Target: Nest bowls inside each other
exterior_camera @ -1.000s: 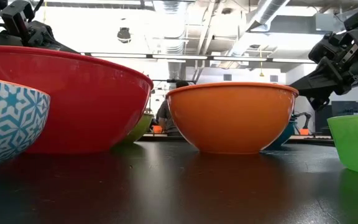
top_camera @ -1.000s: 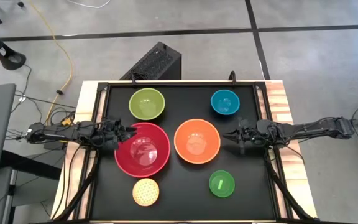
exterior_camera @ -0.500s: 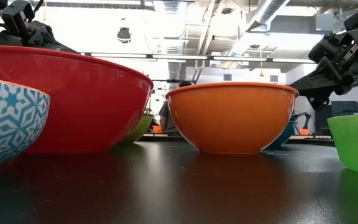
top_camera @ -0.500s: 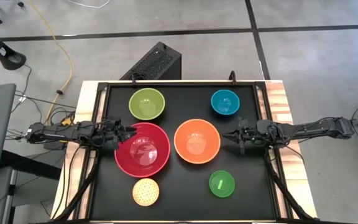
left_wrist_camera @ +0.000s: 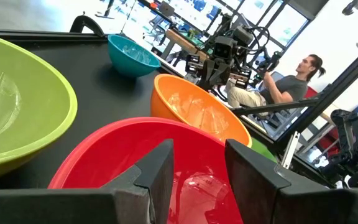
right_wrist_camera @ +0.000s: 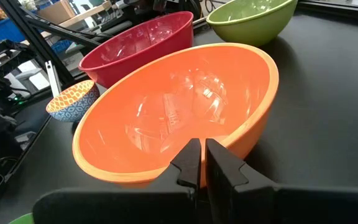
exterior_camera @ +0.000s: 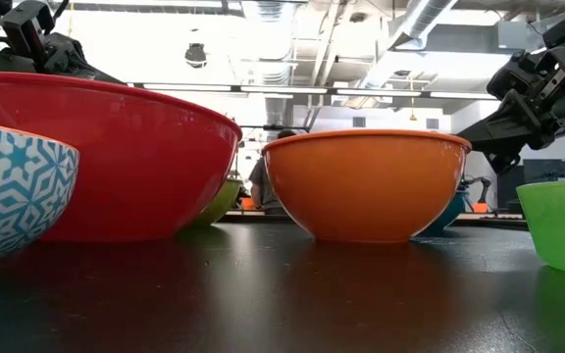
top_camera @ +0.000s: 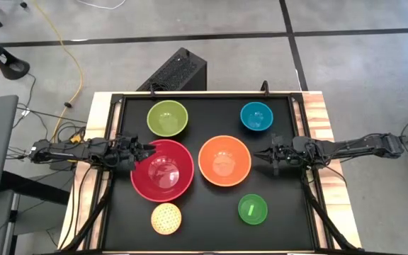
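Observation:
Six bowls stand apart on their bases on the black table top: red (top_camera: 161, 170), orange (top_camera: 224, 160), lime-green (top_camera: 167, 118), blue (top_camera: 256, 116), dotted yellow (top_camera: 166, 218) and bright green (top_camera: 252, 210). My left gripper (top_camera: 149, 149) hangs open and level above the red bowl's left rim (left_wrist_camera: 135, 127), with nothing between its fingers. My right gripper (top_camera: 256, 157) is shut and empty. It points at the orange bowl's right rim (right_wrist_camera: 166, 171) from just beside it.
Wooden strips and black frame rails (top_camera: 299, 113) border the table top. A black box (top_camera: 176, 71) sits on the floor beyond the far edge. A seated person (left_wrist_camera: 278, 87) shows in the room behind. Bare table top lies between the bowls.

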